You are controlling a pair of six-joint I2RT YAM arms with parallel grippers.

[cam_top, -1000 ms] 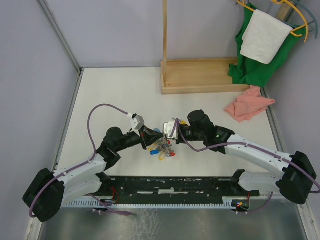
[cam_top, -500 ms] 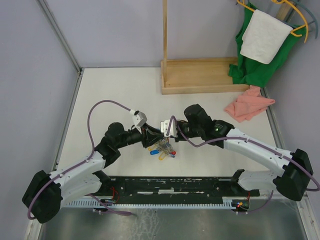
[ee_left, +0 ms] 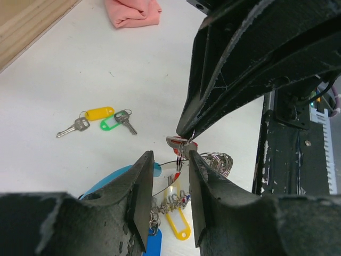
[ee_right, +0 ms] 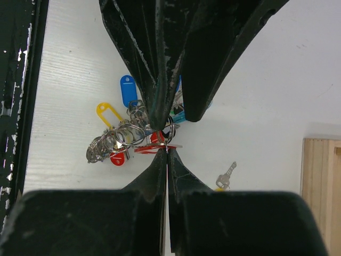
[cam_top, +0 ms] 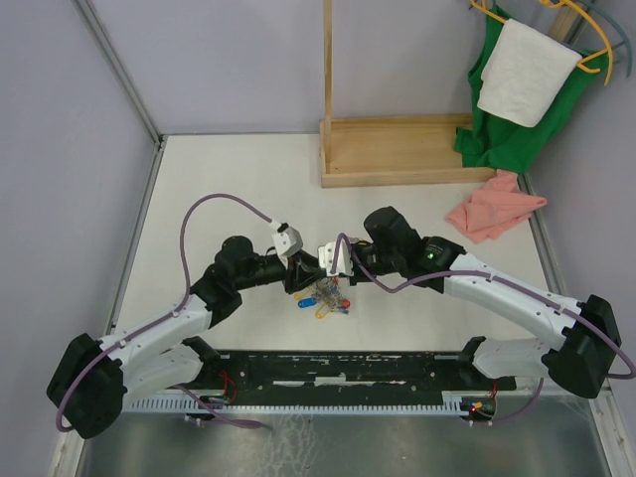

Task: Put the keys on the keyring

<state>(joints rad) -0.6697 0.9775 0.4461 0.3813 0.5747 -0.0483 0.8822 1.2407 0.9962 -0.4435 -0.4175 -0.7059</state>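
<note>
- My right gripper [ee_right: 166, 154] is pinched tight on the red-tagged key [ee_left: 180, 143], at its thin wire loop. If that pinch slips, the key drops into the bunch.
- My left gripper [ee_left: 169, 160] stands apart and holds nothing, its fingertips straddling the wire. Closing off-line could knock the key out of the right pinch or snag a neighbouring tag.
- The keyring [ee_left: 114, 178], a blue band with its tagged bunch, lies on the table [ee_left: 64, 69] at the lower centre of the left wrist view, just under both tips.
- A yellow-tagged key [ee_left: 98, 113] and a green-tagged key [ee_left: 113, 123] lie loose at the left of that view, well apart from the ring.
- Both arms bend in from the lower corners of the top view, their wrists meeting nose to nose at the centre and tilted down.
</note>
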